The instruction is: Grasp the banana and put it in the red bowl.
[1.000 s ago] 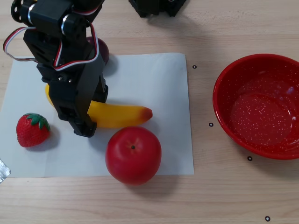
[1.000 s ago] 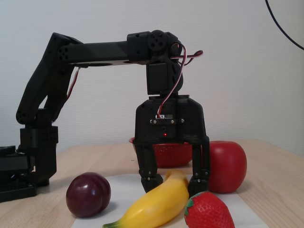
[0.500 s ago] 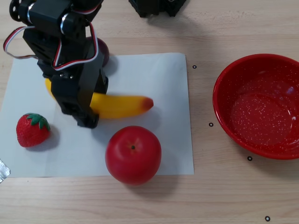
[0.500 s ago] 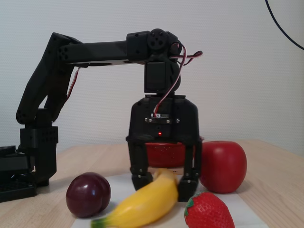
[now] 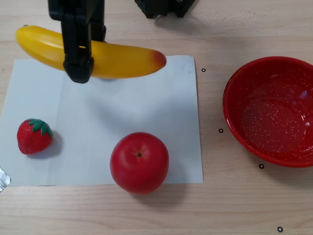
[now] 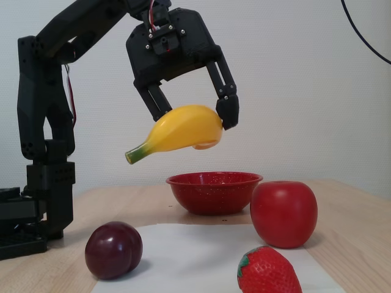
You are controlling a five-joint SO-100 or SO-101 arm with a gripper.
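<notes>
Where a second ago the banana (image 6: pixel 183 129) was lying on the white paper (image 5: pixel 127 103) with the claw (image 6: pixel 195 116) lowered around it, it is now hanging clear of the table, gripped across its middle between the two black fingers (image 6: pixel 225 97) and carried high in the fixed view, its green stem tip pointing down to the left and its body tilting up to the right. In the other view the banana (image 5: pixel 122 59) is stretching across the top edge of the paper, its orange-brown end pointing right toward the red bowl (image 5: pixel 234 103) but well apart from it, while one finger (image 5: pixel 78 54) is crossing in front of the yellow skin. The arm (image 6: pixel 43 79) is standing much more upright than before, with the wrist raised near the top of the fixed view instead of reaching out level. The plum (image 6: pixel 113 249), hidden behind the arm in the earlier other view, is sitting on the near left of the paper in the fixed view, unmoved. The apple (image 5: pixel 139 162) and the strawberry (image 5: pixel 33 136) are resting where they were, both on the paper, the apple toward its lower edge and the strawberry near its left edge in the other view. The bowl (image 6: pixel 214 190) is staying put on the wooden table (image 5: pixel 244 29), off the paper, behind the apple (image 6: pixel 283 213) in the fixed view
</notes>
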